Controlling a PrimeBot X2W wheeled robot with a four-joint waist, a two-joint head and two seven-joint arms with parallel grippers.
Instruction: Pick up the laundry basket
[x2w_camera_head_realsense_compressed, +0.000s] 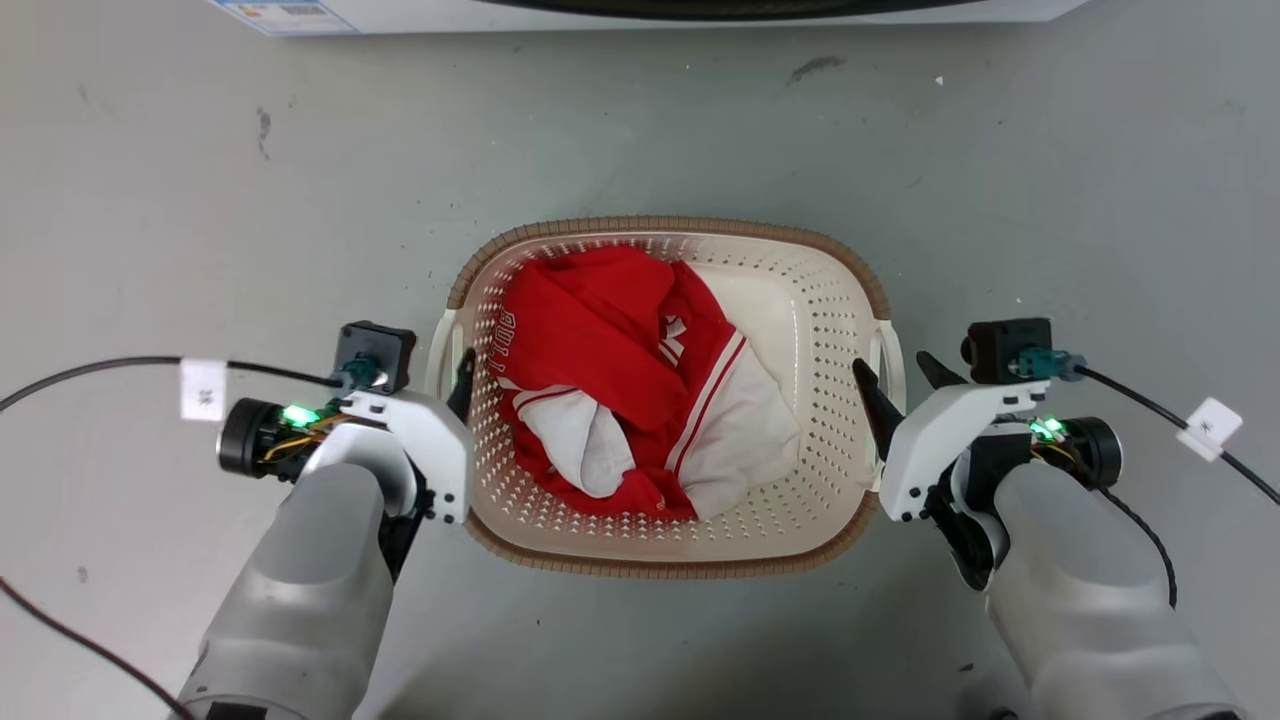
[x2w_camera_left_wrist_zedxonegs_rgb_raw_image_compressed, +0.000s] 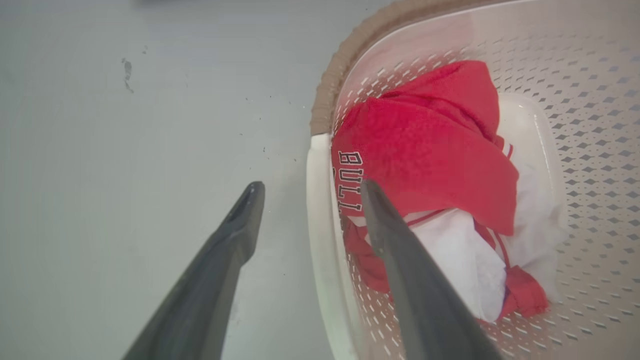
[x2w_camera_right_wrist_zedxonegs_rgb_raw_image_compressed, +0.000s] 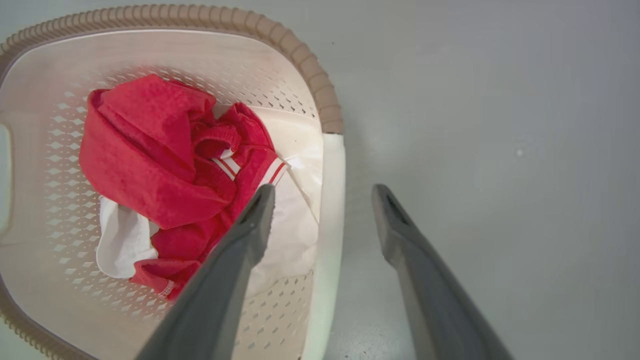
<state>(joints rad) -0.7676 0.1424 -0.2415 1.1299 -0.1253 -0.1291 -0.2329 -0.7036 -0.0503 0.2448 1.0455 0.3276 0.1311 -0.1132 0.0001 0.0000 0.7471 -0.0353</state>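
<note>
**A:** Where are we, then?

**B:** A laundry corner, bare and workmanlike, more test room than home. At twelve o'clock there's a white appliance casing (x2w_camera_head_realsense_compressed: 420, 12) with a dark curved door edge, and a printed label (x2w_camera_head_realsense_compressed: 285, 15) at eleven.

**A:** And underfoot?

**B:** A smooth grey floor (x2w_camera_head_realsense_compressed: 150, 230), scuffed, with dark marks (x2w_camera_head_realsense_compressed: 262, 125) out at ten and one. Dead centre sits the laundry basket (x2w_camera_head_realsense_compressed: 660, 226), holding a red-and-white jersey (x2w_camera_head_realsense_compressed: 600, 340). Tagged cables (x2w_camera_head_realsense_compressed: 100, 365) come in at nine and three.

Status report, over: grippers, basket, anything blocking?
Left gripper open, straddling left handle. Right gripper open, straddling right handle. Basket on floor, clothes inside. Nothing blocking.
</note>
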